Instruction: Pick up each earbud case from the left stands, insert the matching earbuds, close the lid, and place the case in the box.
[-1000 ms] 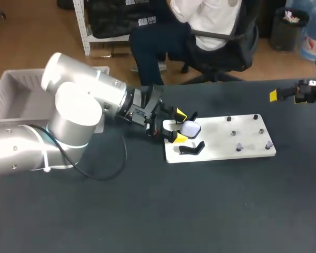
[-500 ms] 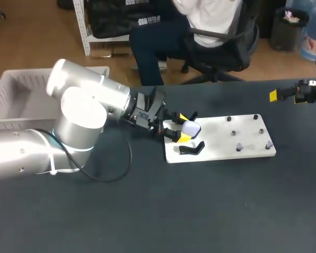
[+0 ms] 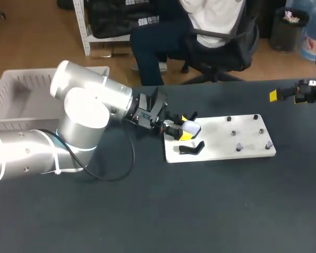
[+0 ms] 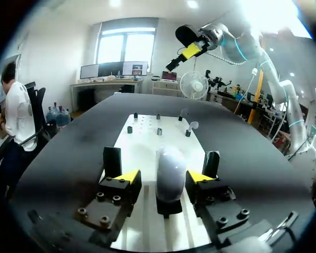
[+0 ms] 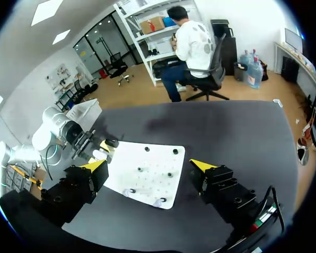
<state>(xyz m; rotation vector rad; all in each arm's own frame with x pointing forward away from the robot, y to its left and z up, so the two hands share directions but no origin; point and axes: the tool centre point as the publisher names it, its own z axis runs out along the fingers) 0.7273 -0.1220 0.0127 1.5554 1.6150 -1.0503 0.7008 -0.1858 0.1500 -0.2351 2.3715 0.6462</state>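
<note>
Early going here: the left pincer [image 3: 183, 126] is in at the left end of the white board [image 3: 221, 153], and the earbud case [image 3: 191, 127], a rounded pale shell, sits upright on the far stand [image 4: 169, 204]. From the left wrist view the yellow tips straddle it, one on each side. The finger on one side looks to be right up against the shell, while the other shows a clear gap, so I call this pincer open with nothing gripped yet. The case has not been lifted.

The near stand [image 3: 192, 148], a black cradle just beside the first, carries nothing that I can see. Over at the right end of the board, two small pale pieces sit on pegs near the near edge; I take them for the earbuds [image 3: 239, 147], not yet picked up. Whether the case lid is up or down I cannot tell from here.

The right pincer [image 5: 148, 165] hangs above the far right of the table [image 3: 200, 211], well apart from the board, its fingers spread wide and holding nothing. The box [image 3: 10, 89] waits at the far left, behind the left arm [image 3: 84, 116], and no case shows in the part of it I can see.

So by my reading: the grasp, the lift, both earbuds, the lid and the drop into the box are all yet to come
</note>
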